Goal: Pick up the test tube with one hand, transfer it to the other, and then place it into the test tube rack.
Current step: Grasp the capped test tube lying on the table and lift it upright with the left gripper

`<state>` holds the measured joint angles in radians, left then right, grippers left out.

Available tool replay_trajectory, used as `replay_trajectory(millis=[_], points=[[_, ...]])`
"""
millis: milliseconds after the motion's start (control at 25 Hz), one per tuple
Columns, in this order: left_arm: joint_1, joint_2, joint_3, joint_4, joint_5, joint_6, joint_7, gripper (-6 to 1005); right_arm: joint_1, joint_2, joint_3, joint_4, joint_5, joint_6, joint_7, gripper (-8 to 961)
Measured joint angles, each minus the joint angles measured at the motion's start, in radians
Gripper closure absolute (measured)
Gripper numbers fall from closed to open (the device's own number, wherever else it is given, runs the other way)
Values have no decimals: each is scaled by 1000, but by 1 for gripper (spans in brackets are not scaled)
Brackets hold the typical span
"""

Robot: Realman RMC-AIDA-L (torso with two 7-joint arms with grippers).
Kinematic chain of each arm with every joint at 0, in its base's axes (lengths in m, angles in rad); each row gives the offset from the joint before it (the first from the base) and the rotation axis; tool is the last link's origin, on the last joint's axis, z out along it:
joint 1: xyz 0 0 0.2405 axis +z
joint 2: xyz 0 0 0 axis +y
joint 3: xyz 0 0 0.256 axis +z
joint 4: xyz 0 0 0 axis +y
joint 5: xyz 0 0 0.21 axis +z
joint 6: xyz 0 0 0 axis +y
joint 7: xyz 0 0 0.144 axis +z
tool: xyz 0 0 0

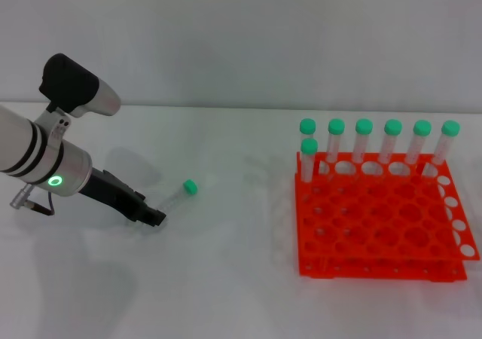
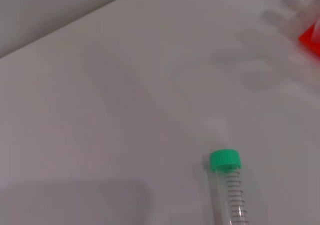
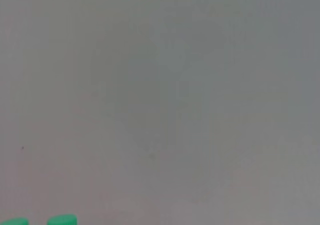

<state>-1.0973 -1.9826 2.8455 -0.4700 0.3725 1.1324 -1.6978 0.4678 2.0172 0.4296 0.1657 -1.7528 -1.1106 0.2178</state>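
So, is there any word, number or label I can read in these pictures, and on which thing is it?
None can be read.
The test tube lying on the table has printed scale marks on its side, too blurred to read.
The orange rack and the left gripper show no writing.

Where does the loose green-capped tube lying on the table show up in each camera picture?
Head view: test tube lies on the table, left of centre, at the left gripper.
Left wrist view: low, right of centre.
Right wrist view: not in it.
Shared landmark: orange rack.
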Motion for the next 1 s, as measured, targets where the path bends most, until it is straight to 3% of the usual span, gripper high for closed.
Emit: replay_trajectory(millis=[480, 680, 800, 1000], points=[[-3, -8, 0, 11, 1, -21, 1, 398, -6, 0, 0, 0, 3, 0, 0, 83], [-3, -12, 0, 11, 2, -22, 0, 483, -6, 0, 0, 0, 3, 0, 0, 83], [-3, -15, 0, 11, 2, -23, 0, 631, -7, 0, 0, 0, 2, 0, 0, 83], [-3, -15, 0, 11, 2, -23, -4, 646, -10, 0, 1, -3, 2, 0, 0, 83]])
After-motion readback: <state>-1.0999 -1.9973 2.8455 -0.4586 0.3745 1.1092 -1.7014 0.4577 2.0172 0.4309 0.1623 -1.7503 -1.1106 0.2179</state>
